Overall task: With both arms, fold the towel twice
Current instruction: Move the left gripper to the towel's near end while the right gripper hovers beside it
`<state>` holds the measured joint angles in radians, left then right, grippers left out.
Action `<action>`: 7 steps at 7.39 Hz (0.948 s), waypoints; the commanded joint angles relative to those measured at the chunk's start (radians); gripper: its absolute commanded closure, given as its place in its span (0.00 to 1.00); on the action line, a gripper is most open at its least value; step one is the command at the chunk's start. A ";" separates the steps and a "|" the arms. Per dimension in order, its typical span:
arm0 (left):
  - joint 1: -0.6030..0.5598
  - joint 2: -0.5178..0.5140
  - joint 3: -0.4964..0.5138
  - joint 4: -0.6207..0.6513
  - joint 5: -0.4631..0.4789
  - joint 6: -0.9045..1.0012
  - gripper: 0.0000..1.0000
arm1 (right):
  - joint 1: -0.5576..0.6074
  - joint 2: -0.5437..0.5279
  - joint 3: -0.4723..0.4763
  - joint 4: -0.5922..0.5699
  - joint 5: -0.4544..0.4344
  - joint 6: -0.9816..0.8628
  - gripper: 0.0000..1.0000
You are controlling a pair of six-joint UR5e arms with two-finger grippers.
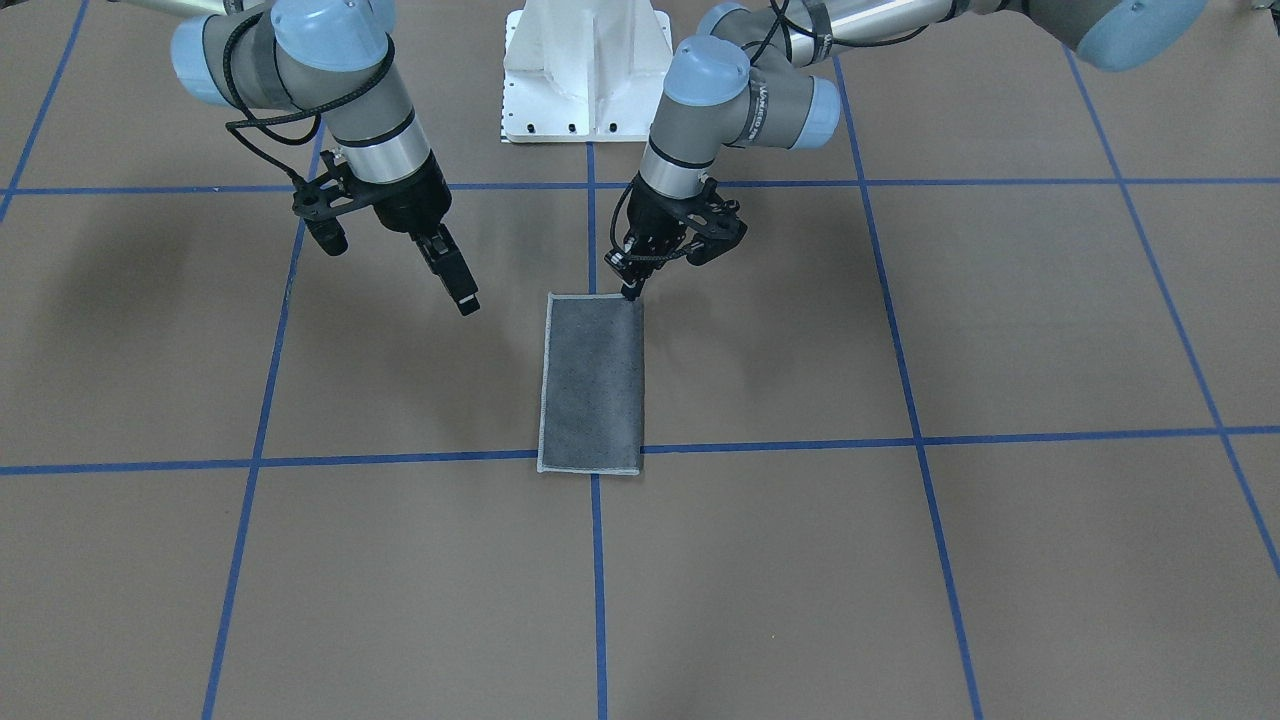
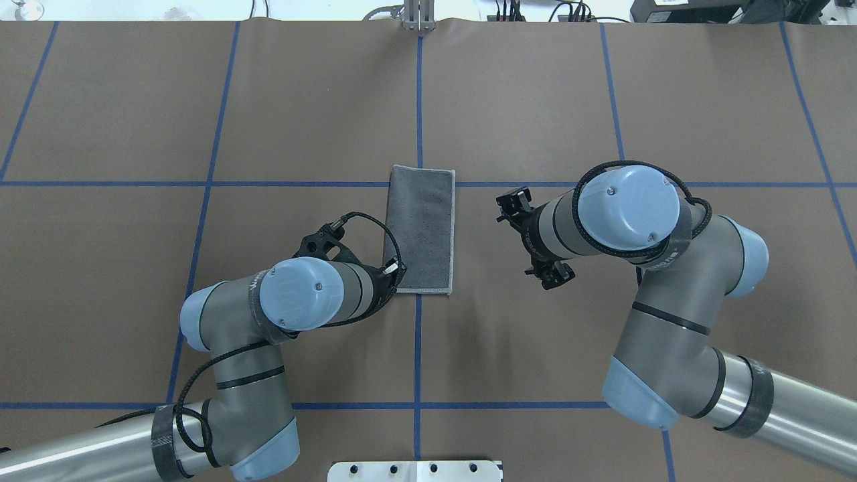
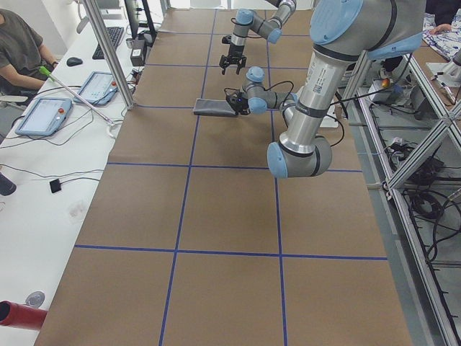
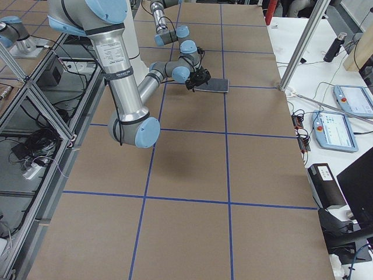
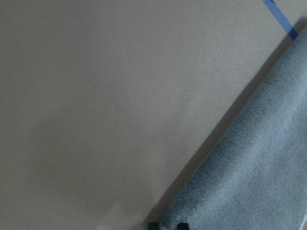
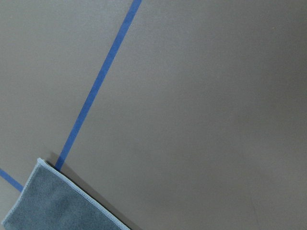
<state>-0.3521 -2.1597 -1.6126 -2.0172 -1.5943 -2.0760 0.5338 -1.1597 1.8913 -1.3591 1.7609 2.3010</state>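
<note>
Gripping point: the left fingers (image 1: 633, 283) stand nearly together on the corner of the towel (image 1: 592, 385) nearest the pedestal base (image 1: 588, 70), on the towel's rounded, folded side. The left wrist view shows two dark tips tight at that corner, so they appear to pinch the cloth.
Why there: a corner on the fold catches both layers at once. I read it as a grip meant for the second fold.
Free fingers: the right fingers (image 1: 452, 272) hang above the bench (image 1: 900, 580), off the towel's stitched side at the pedestal end, touching nothing. They are spread wide.
Towel: it lies flat with the dark grey face up, a long narrow rectangle running straight out from the pedestal base. It sits astride the blue tape line (image 1: 597, 560) that leaves the base, with light edging along one long side and both short ends.
Progress: one fold looks done, one left.
Next call: the other corner at the pedestal end has no grip yet — lifting by one corner alone would likely skew the layers.
</note>
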 commanded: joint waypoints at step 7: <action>0.068 0.023 -0.136 0.006 0.091 -0.093 1.00 | 0.000 0.000 0.002 0.000 0.002 0.000 0.00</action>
<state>-0.3152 -2.1614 -1.7068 -2.0121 -1.5351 -2.1584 0.5338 -1.1597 1.8929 -1.3591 1.7625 2.3009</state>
